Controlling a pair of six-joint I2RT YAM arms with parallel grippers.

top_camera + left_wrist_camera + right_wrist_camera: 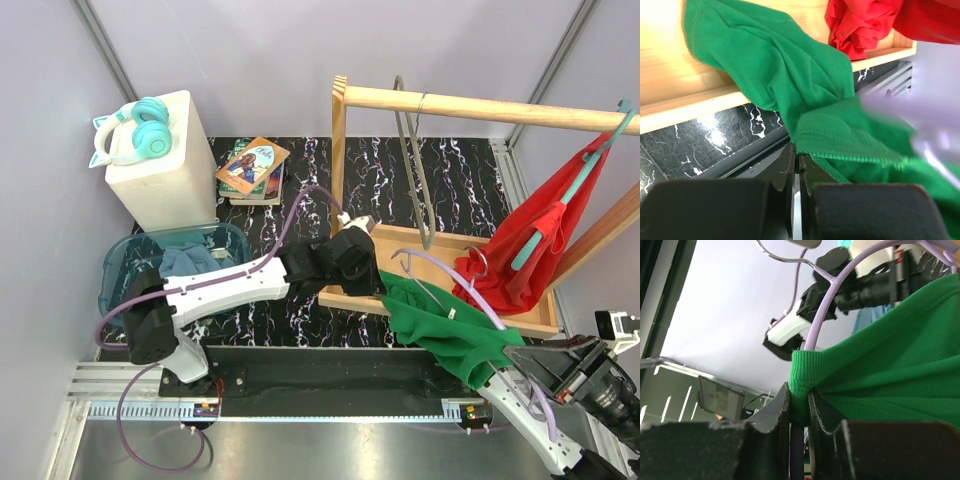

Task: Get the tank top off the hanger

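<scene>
Near right: the right gripper is clamped on a ribbed strap of the green tank top, with the lilac hanger wire caught between the same jaws. This grip likely serves as the anchor, holding hanger and strap steady so the rest of the garment can be drawn away. From that hold the hanger's arm curves up and away towards the rack, and the strap sits looped over it, so the tank top is not yet free. The garment lies stretched on a diagonal, its long axis running from near right to far left, strap end at the right gripper and hem end draped over the near rim of the wooden rack base. At the hem, the left gripper is closed with its tips touching the fabric edge; whether a fold is pinched cannot be told. Its position suggests a pull along the long axis. The dark marbled worktop lies below. Farther back, a red garment hangs from the rail into the base
</scene>
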